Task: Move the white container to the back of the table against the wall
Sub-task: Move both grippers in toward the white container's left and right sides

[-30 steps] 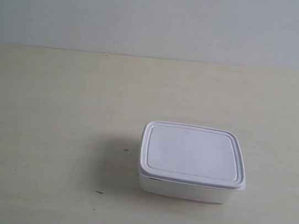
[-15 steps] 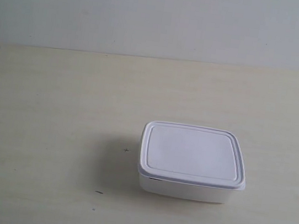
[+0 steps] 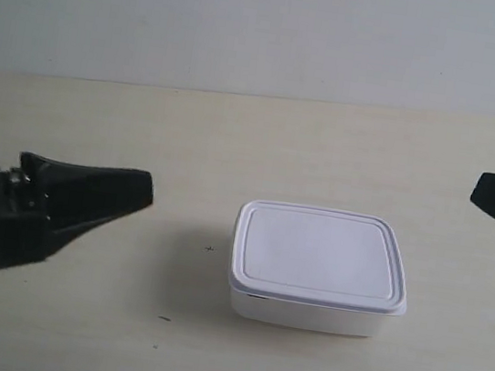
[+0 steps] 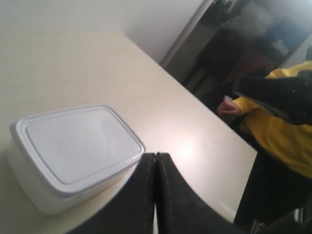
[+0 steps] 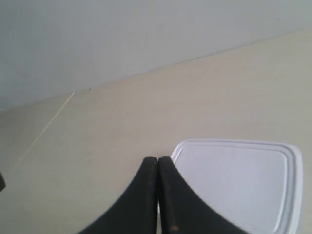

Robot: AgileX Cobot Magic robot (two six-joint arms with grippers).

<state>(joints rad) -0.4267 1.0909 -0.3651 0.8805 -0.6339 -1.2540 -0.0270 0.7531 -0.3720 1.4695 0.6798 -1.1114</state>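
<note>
White container (image 3: 319,268) lies between both arms' jaws (closed).

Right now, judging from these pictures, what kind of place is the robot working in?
Probably an indoor robot test room or lab: a pale table against a plain wall, one white container on it, and a person in yellow nearby.

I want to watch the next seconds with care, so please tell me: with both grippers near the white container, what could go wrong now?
1. The left gripper and the right gripper are both shut, so a push seems likely; a narrow tip pressing off-centre could spin the white container instead of sliding it toward the wall.
2. The lid overhangs the container's sides; a tip catching under its rim might lift it.
</note>
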